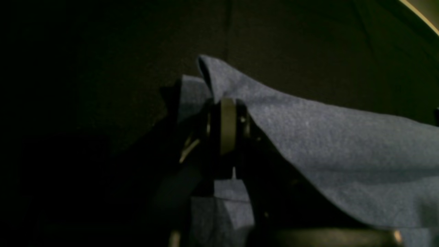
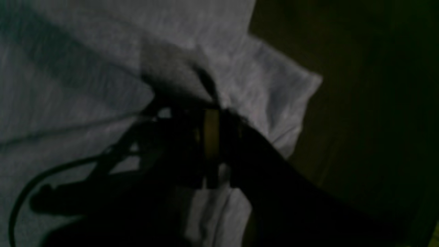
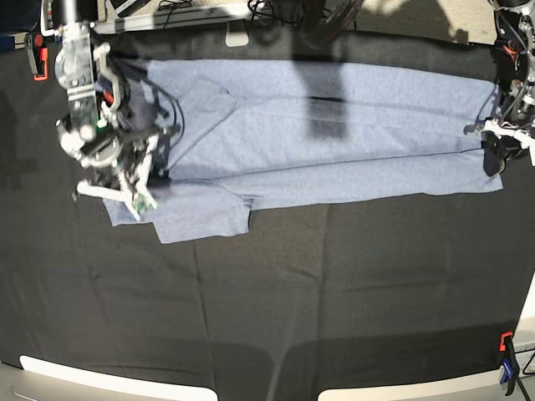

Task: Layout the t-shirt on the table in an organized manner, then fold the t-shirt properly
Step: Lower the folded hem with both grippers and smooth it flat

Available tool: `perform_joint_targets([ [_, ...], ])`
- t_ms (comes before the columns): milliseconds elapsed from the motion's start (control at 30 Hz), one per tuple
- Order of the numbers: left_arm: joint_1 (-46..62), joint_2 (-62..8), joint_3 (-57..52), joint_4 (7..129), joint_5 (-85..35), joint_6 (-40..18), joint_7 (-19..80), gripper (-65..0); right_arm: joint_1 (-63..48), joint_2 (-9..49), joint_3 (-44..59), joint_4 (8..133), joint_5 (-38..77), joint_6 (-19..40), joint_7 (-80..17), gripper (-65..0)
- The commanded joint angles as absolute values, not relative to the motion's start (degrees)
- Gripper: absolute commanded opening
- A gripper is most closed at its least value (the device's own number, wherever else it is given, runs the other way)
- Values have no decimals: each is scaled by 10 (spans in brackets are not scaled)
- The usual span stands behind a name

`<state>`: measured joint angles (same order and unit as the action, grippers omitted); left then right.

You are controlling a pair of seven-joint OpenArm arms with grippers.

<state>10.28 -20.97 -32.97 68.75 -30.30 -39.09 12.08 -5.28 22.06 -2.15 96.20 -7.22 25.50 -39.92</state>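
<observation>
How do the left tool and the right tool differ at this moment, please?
The left tool pinches the t-shirt at its plain straight end, while the right tool is closing on it at the sleeve end. The left tool's fabric rises in a peak; the right tool's lies flatter. Only the left tool is shut on the t-shirt.

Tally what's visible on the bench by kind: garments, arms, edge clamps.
t-shirt: 1, spread on the black table
robot arms: 2, right gripper and left gripper, each at one end of the shirt
clamps: 2, red clamp and blue clamp
Total: 5
</observation>
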Motion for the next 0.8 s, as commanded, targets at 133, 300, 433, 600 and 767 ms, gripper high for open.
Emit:
perform_joint_targets([
  [133,98,-222,-333,698,-316,-393,107,-650,-37,228,-18,984,-74,251,-410,-650],
  [300,98,-222,-333,698,-316,-393,107,-650,-64,234,-18,1044,-73,251,-458,-650],
  [433,98,-222,-333,698,-316,-393,107,-650,-96,238,-13,1086,-73,251,-464,-650],
  [600,98,-223,-333,698,-316,-393,107,-650,-113,238,-11,1093,-74,251,-476,-650],
  [767,98,-223,-333,698,-316,-393,107,-650,-123,238,-11,1093,-74,250,-495,-650],
])
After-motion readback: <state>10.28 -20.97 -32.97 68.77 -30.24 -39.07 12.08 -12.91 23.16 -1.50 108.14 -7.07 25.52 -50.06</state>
